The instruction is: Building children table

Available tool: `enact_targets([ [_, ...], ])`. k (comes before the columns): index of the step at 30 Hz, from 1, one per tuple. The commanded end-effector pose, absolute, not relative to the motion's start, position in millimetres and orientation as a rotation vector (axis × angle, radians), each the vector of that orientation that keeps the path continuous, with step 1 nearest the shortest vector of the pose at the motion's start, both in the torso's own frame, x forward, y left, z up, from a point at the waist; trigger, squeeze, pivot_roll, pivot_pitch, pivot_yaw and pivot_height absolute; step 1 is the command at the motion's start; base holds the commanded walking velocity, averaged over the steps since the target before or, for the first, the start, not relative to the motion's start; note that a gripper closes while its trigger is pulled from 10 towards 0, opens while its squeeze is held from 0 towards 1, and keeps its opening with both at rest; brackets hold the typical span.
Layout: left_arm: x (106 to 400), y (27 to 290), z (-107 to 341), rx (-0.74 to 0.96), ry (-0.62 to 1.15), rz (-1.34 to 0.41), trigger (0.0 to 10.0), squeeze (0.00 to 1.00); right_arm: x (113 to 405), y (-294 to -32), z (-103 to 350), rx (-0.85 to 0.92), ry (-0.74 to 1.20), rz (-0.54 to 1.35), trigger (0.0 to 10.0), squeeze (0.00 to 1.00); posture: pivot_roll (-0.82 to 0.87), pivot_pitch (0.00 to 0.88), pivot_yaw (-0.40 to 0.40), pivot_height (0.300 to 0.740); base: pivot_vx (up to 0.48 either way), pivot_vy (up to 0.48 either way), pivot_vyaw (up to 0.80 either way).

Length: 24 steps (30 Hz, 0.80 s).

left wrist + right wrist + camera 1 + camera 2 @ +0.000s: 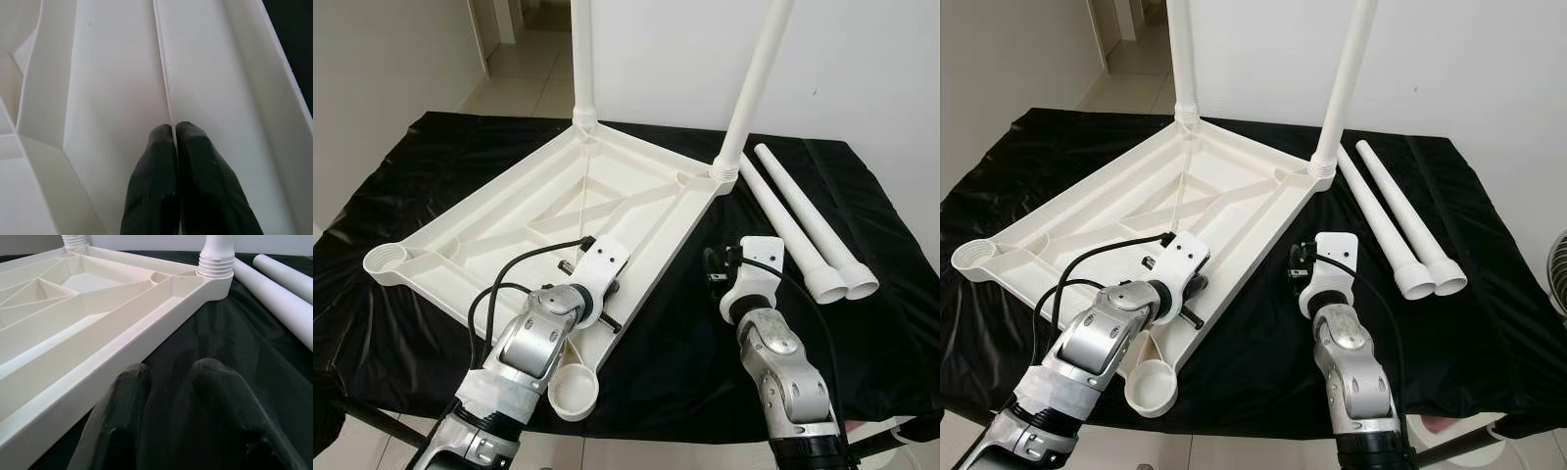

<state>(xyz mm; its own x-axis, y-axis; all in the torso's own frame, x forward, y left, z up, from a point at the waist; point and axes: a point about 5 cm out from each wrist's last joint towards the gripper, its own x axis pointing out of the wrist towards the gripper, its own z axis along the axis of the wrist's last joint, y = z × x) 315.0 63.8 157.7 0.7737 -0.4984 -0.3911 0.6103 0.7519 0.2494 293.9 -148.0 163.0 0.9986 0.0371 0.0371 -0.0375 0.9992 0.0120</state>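
Black cloth (862, 352) over a bench, pale tiled floor behind. On it, upside down: white moulded tabletop (636, 191), smooth, ribbed underneath. Two legs (756, 83) already upright in far sockets, at 12 and 1 o'clock; two loose legs (798, 230) lying at 2 o'clock, round, tapered tubes. Empty sockets (574, 390) at 6 and 9 o'clock.

Left gripper (173, 134) on a thin rib, fingers pressed together, holding it. Right gripper (168, 374) above cloth beside tabletop edge, fingers slightly apart, empty.

Probably next: fetch loose leg, hold upright, press squarely into socket, steady the tabletop.
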Motion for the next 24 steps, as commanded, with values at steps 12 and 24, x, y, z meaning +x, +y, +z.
enact_targets([
  [12,292,58,208,0.343,0.027,-0.794,10.0,0.0,290,-143,166,0.058,-0.075,0.079,10.0,0.09,0.0,0.098,0.004,0.74,0.0,0.0,0.0],
  [24,284,107,202,0.479,0.078,-0.733,10.0,0.0,319,-149,166,-0.041,-0.043,0.127,10.0,0.0,0.02,0.116,-0.017,0.74,0.0,0.0,0.0],
])
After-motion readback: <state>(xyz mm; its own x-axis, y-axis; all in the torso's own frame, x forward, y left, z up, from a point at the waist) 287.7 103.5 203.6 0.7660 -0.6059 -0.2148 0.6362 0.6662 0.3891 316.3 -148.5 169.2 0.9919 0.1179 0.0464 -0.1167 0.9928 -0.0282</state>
